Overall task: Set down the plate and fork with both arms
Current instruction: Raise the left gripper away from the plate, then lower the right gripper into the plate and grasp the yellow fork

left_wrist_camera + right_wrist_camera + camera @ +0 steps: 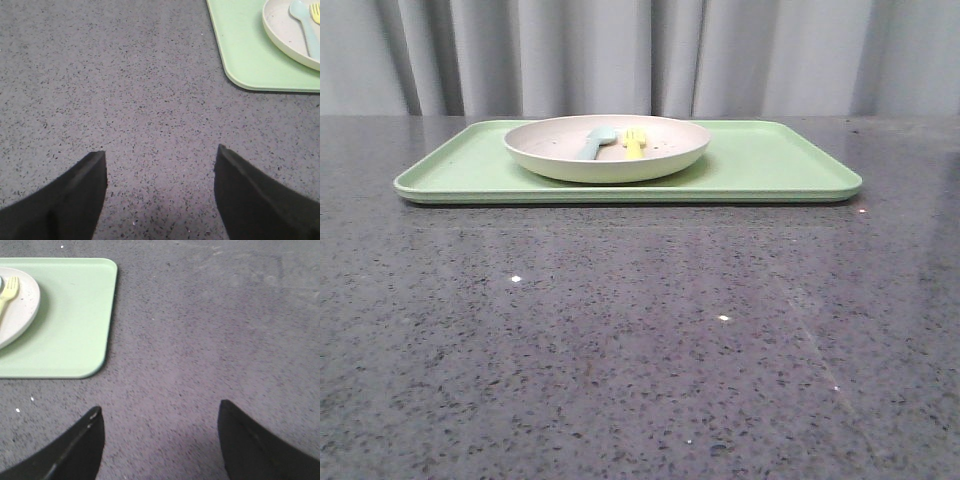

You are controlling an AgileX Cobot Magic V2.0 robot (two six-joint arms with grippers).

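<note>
The cream-white speckled plate (607, 150) sits on the light-green tray (770, 165) at the far side of the table. The pale-yellow fork (634, 143) lies in the plate beside a pale blue-grey spoon (597, 142). The plate (285, 35), fork (315, 12) and spoon (302, 22) show in the left wrist view; the plate (22, 305) and fork (7, 295) show in the right wrist view. My left gripper (161, 155) is open and empty over bare table left of the tray. My right gripper (160, 412) is open and empty over bare table right of the tray. Neither gripper shows in the front view.
The dark speckled stone table (640, 340) stretches from the tray to the near edge. A grey curtain (640, 55) hangs behind the table. The tray's corners show in the left wrist view (240, 55) and in the right wrist view (75, 320).
</note>
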